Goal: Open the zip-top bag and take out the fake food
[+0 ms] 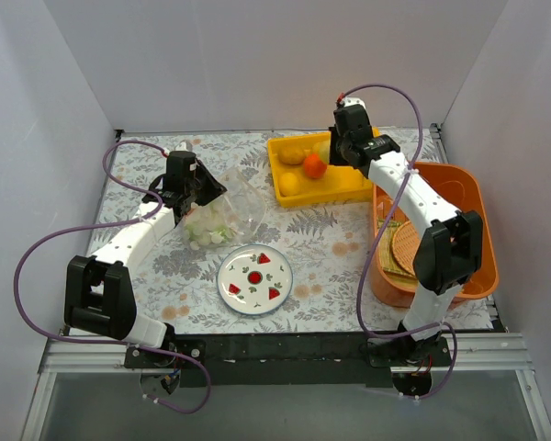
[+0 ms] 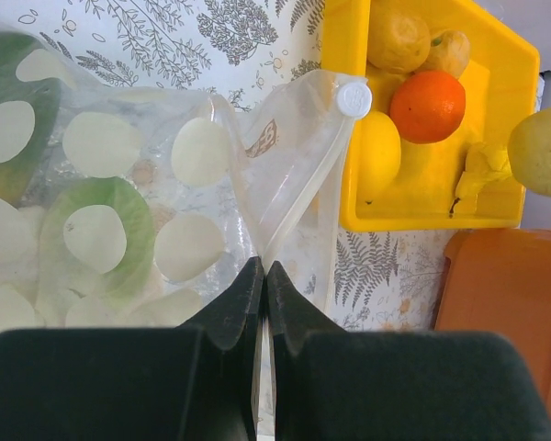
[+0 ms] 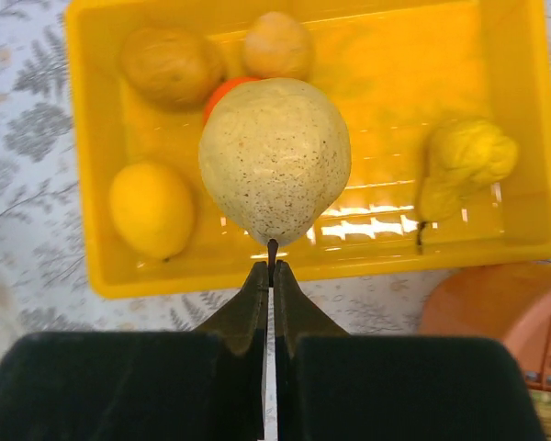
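The clear zip-top bag (image 1: pixel 222 213) lies left of centre on the table with several pale green-white pieces (image 2: pixel 200 152) inside. My left gripper (image 2: pixel 263 268) is shut on the bag's edge near the zip strip and its white slider (image 2: pixel 354 98). My right gripper (image 3: pixel 270 268) is shut on the dark stem of a pale speckled pear-like fruit (image 3: pixel 275 158) and holds it above the yellow tray (image 3: pixel 92 156). In the tray lie an orange fruit (image 2: pixel 427 106), a yellow lemon (image 3: pixel 151 208) and other yellow-brown fruits (image 3: pixel 172 64). In the top view the right gripper (image 1: pixel 338 150) is over the tray.
A white plate (image 1: pixel 254 279) with red fruit motifs sits at front centre. An orange bin (image 1: pixel 473 197) holding woven mats stands at the right, close to the yellow tray (image 1: pixel 335 188). White walls enclose the table.
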`<action>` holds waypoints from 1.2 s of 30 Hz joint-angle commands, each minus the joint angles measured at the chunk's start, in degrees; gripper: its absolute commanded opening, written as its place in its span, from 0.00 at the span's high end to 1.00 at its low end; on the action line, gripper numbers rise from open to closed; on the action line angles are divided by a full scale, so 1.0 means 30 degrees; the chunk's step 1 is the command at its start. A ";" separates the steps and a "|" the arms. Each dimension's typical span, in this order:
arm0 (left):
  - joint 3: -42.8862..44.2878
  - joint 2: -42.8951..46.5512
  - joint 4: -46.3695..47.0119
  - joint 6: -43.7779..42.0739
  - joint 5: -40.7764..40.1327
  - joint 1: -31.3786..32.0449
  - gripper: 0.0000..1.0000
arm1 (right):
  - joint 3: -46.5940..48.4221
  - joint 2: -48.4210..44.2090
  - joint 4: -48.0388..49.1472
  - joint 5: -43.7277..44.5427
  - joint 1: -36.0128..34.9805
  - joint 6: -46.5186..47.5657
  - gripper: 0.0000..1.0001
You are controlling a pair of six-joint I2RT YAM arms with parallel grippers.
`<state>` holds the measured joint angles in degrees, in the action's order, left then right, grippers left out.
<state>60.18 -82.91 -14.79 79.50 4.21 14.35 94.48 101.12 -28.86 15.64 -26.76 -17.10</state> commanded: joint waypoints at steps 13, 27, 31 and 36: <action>0.0447 0.0949 0.0036 -0.0046 0.1204 -0.0096 1.00 | 0.4542 0.4643 -0.1393 0.2817 0.1011 0.0575 0.35; 0.0271 0.1124 0.0300 0.0275 0.1936 -0.0067 1.00 | -0.2312 0.1591 0.6658 -1.0711 -0.2854 -0.2058 0.51; 0.0096 0.1446 0.0300 0.0364 0.2200 -0.0096 1.00 | -0.1234 0.3350 0.7452 -1.2124 -0.3997 -0.2823 0.53; 0.0153 0.1826 -0.0080 0.0306 0.2377 -0.0067 1.00 | -0.0234 0.5662 0.8593 -1.3413 -0.4789 -0.4141 0.55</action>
<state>60.16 -81.38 -14.59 80.55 9.98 14.35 90.17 113.80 -8.75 -18.26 -40.60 -25.28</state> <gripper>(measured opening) 0.015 0.466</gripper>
